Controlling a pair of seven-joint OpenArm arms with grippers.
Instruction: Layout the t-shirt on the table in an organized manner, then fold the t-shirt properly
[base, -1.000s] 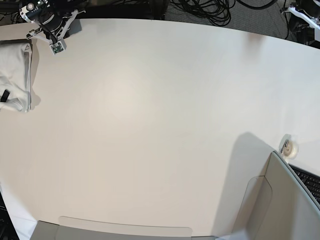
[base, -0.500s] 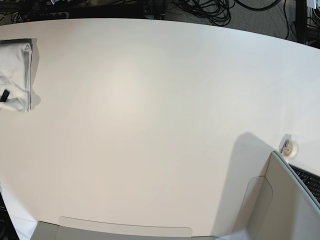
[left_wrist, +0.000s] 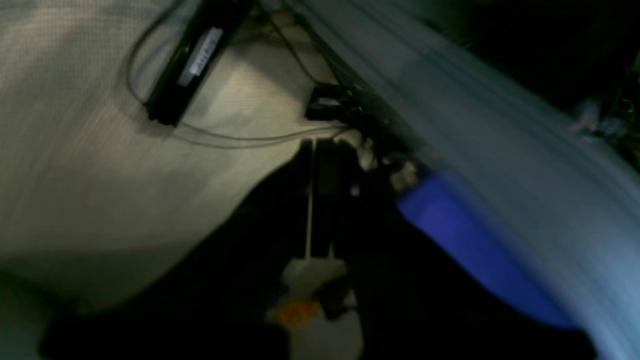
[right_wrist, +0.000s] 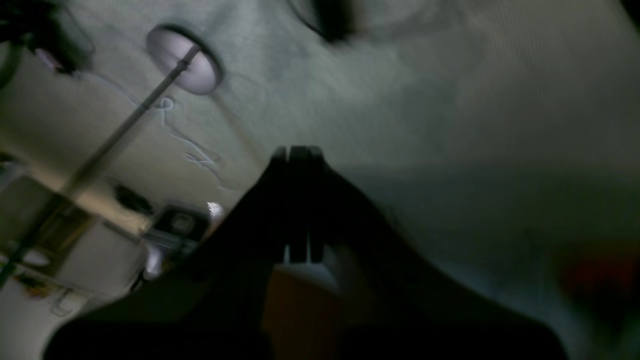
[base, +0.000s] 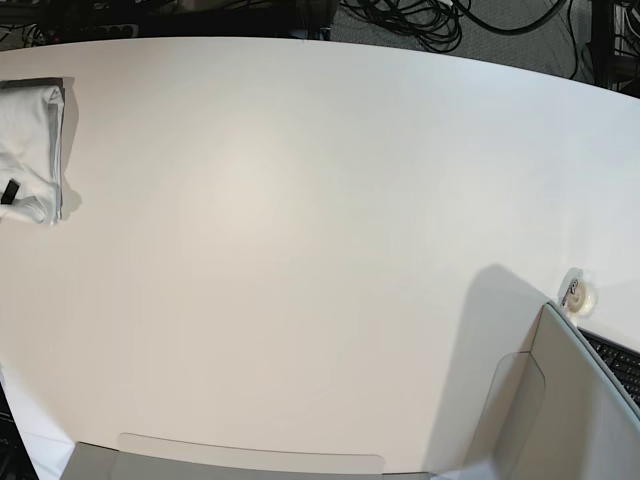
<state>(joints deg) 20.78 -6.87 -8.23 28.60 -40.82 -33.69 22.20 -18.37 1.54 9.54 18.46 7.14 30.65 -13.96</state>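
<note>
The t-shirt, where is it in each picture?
Base: the t-shirt lies folded at the far left edge of the table.
Left wrist: not in it; blurry floor and cables.
Right wrist: not in it; only floor.
No landmark is shared by all three views.

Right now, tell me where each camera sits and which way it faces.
Base: overhead, looking down on the table, the t-shirt at its left edge; no arm shows.
Left wrist: on the left arm, blurred, facing cables on the floor; left claw shut.
Right wrist: on the right arm, facing floor; right claw shut.
Both wrist views share grey floor; neither shows the t-shirt.
</note>
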